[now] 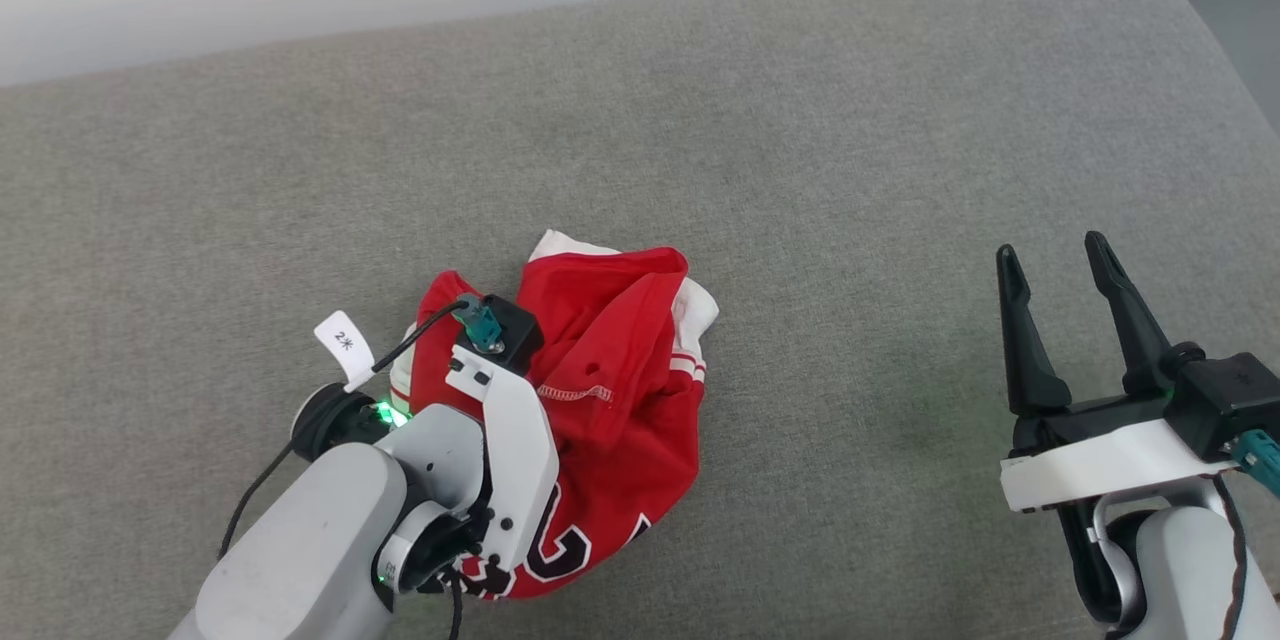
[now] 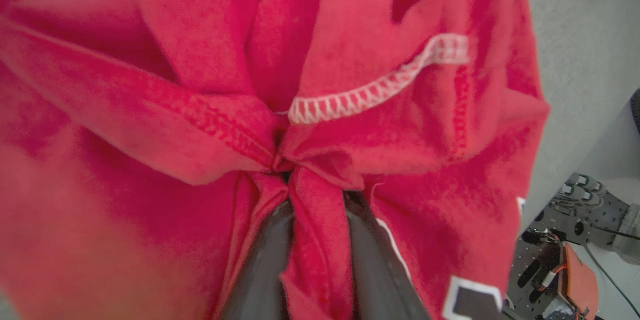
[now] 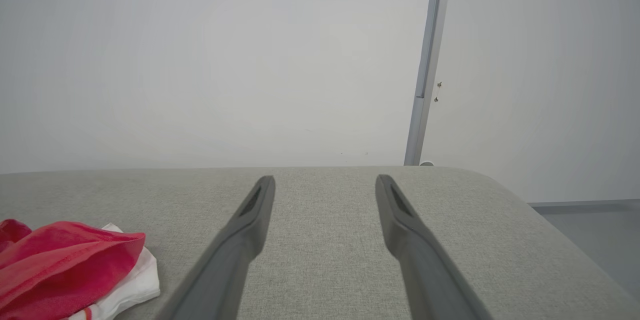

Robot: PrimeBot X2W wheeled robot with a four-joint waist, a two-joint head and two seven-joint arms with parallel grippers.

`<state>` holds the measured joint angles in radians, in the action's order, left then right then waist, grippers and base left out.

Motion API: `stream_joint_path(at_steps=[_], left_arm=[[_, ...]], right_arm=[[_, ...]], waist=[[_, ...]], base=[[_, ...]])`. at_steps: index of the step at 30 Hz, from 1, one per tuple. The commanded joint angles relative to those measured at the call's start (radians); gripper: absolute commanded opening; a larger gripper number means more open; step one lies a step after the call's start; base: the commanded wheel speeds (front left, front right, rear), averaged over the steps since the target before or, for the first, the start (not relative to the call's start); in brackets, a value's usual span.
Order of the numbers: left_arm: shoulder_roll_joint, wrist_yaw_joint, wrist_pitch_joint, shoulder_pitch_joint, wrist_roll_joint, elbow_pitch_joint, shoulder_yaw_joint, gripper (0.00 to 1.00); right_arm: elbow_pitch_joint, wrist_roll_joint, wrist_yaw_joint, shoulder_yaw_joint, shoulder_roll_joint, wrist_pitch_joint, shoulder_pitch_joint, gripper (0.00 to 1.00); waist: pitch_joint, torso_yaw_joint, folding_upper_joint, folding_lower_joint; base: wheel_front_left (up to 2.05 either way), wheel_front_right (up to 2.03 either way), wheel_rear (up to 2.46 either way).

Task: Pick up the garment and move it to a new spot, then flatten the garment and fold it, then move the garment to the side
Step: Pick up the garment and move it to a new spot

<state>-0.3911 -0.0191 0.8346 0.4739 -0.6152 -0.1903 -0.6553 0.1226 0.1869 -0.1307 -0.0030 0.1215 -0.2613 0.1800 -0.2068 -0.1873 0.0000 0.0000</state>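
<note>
Garment (image 1: pixel 600 370): red T-shirt, crumpled in a heap under and just ahead of the left gripper (image 2: pixel 314 200); a fold of red cloth pinched between its two dark fingers (image 2: pixel 262 265), jaws closed on it; white overlock seam (image 2: pixel 370 92) just past the fingertips; black white-outlined lettering (image 1: pixel 565 550) on the near edge, beside the left wrist; white striped sleeve (image 1: pixel 692 340) on the side toward the right gripper (image 1: pixel 1050 248).
Right gripper: jaws wide apart, nothing between them; garment well apart, off to its left.
Support: grey upholstered cushion (image 1: pixel 820 120), beneath both grippers.
Surround: white paper tag (image 1: pixel 343 340) on the left wrist cable; pale wall (image 3: pixel 200 60) beyond the right fingertips.
</note>
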Motion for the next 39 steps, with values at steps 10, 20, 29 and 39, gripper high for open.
stream_joint_path(at_steps=[10,20,29,39], left_arm=[[-0.018,-0.025,-0.139,0.015,0.000,0.014,0.048,1.00],[-0.077,-0.033,-0.472,-0.044,0.049,0.117,0.151,1.00],[-0.106,0.039,-0.810,-0.228,0.060,0.155,0.281,1.00],[-0.109,0.075,-1.041,-0.448,0.002,0.121,0.400,1.00]], right_arm=[[0.008,0.007,0.000,0.006,0.023,-0.005,-0.031,1.00],[0.018,0.014,0.000,0.000,0.040,-0.005,-0.064,1.00],[0.036,0.015,0.000,-0.017,0.053,-0.005,-0.094,1.00],[0.042,0.002,0.000,-0.035,0.051,-0.005,-0.129,1.00]], waist=[[0.071,0.054,0.0000,0.0000],[0.134,0.110,0.0000,0.0000],[0.181,0.145,0.0000,0.0000],[0.217,0.184,0.0000,0.0000]], base=[[0.00,0.00,0.00],[0.00,0.00,0.00],[0.00,0.00,0.00],[0.00,0.00,0.00]])
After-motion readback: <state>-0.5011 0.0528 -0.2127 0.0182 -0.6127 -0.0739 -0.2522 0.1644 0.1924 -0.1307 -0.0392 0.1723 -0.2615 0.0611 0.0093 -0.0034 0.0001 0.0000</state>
